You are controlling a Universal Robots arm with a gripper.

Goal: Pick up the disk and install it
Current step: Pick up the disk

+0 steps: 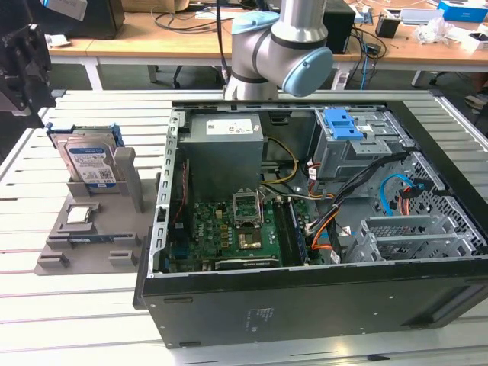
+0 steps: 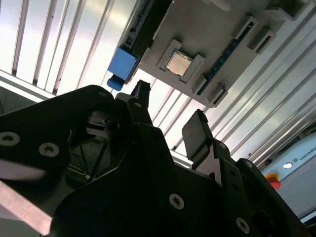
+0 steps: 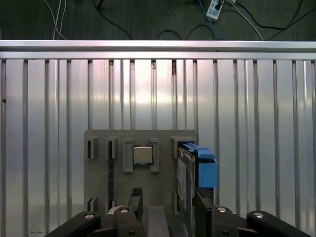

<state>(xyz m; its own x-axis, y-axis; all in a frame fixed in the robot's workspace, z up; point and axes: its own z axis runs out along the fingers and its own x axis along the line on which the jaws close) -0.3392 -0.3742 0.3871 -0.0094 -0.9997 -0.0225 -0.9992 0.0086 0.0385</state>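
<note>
Nothing of the job is done yet, as I read it. The disk [image 1: 90,162] stands on edge in its slot in the grey holder [image 1: 126,179] on the slatted table [image 1: 84,320], outside the open computer case [image 1: 305,305] and on the exterior view's left. The small square chip [image 1: 80,215] lies flat in the same holder just in front of it.

My gripper [image 2: 170,112] hangs above the holder with its fingers [image 2: 197,132] spread wide and nothing between them. In the first wrist view the disk's blue frame [image 3: 201,165] sits just ahead of one finger, not touching as far as I can judge.

So both the pick and the install remain. The blue-topped drive cage [image 1: 358,145] inside the case is well apart from the disk.
</note>
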